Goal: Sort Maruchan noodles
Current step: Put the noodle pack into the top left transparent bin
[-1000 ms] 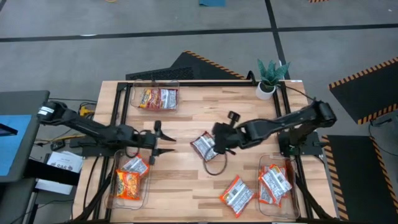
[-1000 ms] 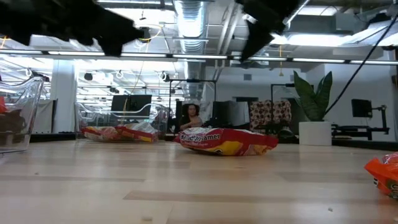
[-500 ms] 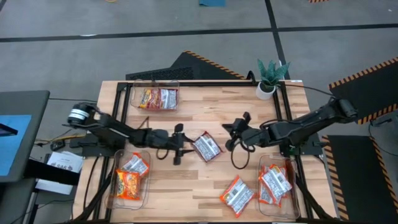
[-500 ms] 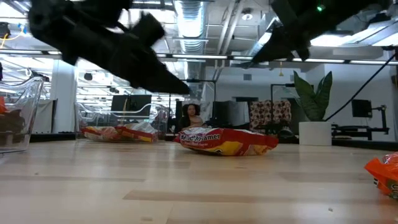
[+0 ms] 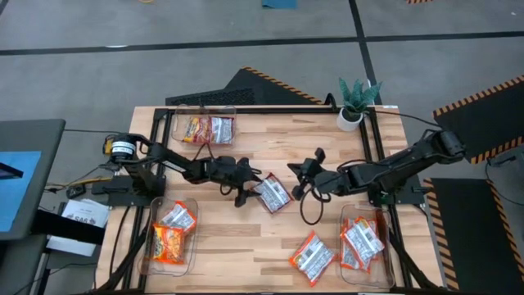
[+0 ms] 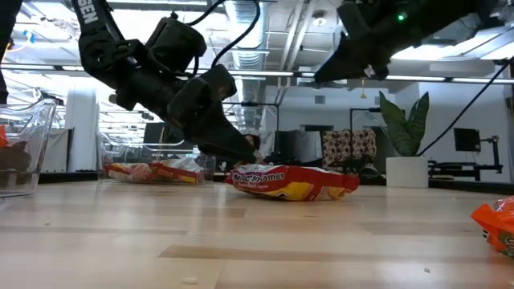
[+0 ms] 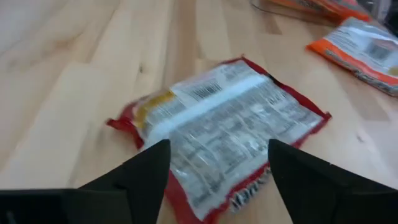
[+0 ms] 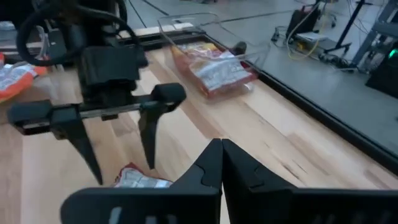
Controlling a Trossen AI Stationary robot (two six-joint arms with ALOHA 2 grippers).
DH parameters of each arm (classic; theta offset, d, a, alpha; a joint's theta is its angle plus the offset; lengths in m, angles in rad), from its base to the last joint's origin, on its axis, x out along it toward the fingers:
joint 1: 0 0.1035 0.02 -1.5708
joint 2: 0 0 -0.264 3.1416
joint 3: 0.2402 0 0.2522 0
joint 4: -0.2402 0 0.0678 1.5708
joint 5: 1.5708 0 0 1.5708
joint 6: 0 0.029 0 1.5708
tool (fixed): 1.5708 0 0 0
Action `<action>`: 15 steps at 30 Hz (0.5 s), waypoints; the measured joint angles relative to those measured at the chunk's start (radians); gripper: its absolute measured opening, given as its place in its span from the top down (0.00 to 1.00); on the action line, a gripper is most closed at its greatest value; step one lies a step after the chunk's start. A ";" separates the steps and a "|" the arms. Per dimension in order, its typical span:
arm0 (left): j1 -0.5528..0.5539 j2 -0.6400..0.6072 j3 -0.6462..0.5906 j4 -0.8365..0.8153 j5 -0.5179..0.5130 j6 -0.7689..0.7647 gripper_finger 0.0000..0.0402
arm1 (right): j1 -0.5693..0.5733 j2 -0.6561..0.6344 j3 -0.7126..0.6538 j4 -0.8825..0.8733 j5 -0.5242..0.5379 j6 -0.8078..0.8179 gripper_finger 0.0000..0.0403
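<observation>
A silver-white Maruchan noodle packet with red edges [image 5: 272, 194] lies flat on the wooden table's middle [image 6: 293, 183]. My left gripper [image 5: 246, 183] reaches in from the left and is open. Its fingers stand over the packet's left end [image 7: 217, 146], slanting down, one on each side; I see no touch. My right gripper [image 5: 295, 174] hovers shut just right of the packet, above the table [image 8: 221, 158]. A second silver packet [image 5: 311, 256] lies loose near the front edge.
Clear bins hold more packets: one at the far left [image 5: 206, 129], one at the near left [image 5: 172, 236] with orange ones, one at the near right [image 5: 362, 242] with silver ones. A potted plant [image 5: 356, 102] stands at the far right corner.
My left gripper has travelled toward the table's right edge and sunk down to the middle packet, tipping its fingers downward. My right gripper has hardly shifted from its place near that packet. The packet has stayed where it lay.
</observation>
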 joint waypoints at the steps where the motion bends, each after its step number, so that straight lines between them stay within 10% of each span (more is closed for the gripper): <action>1: 0.002 0.003 0.000 -0.001 0.002 -0.001 0.35 | -0.002 -0.001 0.000 -0.004 0.001 0.000 0.94; 15: -0.001 0.007 0.010 -0.099 -0.032 0.035 0.31 | -0.002 -0.009 -0.001 0.007 0.000 0.000 0.94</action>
